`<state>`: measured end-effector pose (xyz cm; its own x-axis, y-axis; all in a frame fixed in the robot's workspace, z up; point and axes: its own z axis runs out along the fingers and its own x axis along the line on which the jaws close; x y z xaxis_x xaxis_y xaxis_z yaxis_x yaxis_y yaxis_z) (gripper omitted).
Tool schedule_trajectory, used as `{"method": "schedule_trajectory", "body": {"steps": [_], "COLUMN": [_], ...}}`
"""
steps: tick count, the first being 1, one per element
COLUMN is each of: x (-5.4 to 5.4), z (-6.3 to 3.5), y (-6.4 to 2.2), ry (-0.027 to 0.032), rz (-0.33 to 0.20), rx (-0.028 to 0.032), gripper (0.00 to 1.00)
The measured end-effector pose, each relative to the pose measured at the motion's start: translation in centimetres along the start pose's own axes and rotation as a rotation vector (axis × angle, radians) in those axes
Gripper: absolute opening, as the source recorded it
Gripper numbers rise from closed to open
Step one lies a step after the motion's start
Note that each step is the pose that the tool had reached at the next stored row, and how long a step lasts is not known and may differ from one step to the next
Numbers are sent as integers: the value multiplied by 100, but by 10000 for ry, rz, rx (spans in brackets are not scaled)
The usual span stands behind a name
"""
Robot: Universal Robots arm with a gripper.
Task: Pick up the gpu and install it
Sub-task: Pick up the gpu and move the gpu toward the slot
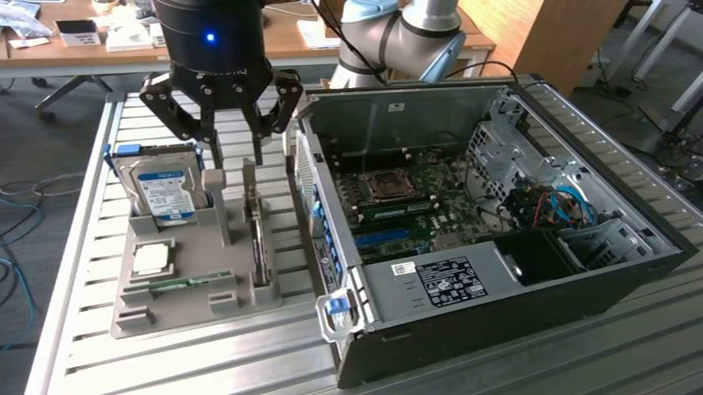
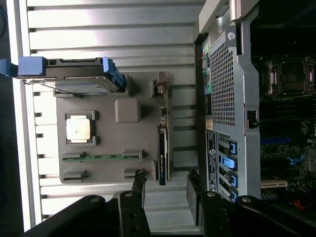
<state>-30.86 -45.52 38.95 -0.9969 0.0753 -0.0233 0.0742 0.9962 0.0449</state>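
GPU stands on its edge in a slot of the grey holder tray, on the side nearest the open computer case; it is not installed. The hand hangs directly above the card's bracket end, its fingers apart, one to each side of the card's line, gripping nothing. No contact with the card is visible.

In the same tray, toward the exterior view's left, a hard drive with a blue label stands upright. A processor chip lies flat and a narrow memory stick stands on its long edge near it.

The case lies on its side just beside the tray, motherboard exposed. Tray and case both rest on the slatted metal surface.
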Motion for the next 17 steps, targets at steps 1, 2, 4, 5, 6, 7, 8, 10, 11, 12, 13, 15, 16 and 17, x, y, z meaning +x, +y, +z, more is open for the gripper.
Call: {"method": "schedule_trajectory", "body": {"steps": [1,2,4,5,6,7,8,10,11,12,13,15,16,17], "x": [0,1,1,1,2,2,2,3,3,3,3,4,4,4], "z": [5,14,39,53,66,78,91,115,125,136,146,161,166,169], "y": [0,-1,-2,-2,-3,-4,-4,-5,-6,-6,-7,-7,-7,-8], "ry": [0,0,1,0,-1,-1,0,-1,1,0,0,1,0,1], "rz": [1,0,0,0,0,0,0,0,0,0,0,0,0,0], "rx": [0,-1,0,0,-1,-1,0,-1,0,0,0,1,1,1], "gripper": [47,47,47,47,47,47,47,47,47,47,47,47,47,47]}}
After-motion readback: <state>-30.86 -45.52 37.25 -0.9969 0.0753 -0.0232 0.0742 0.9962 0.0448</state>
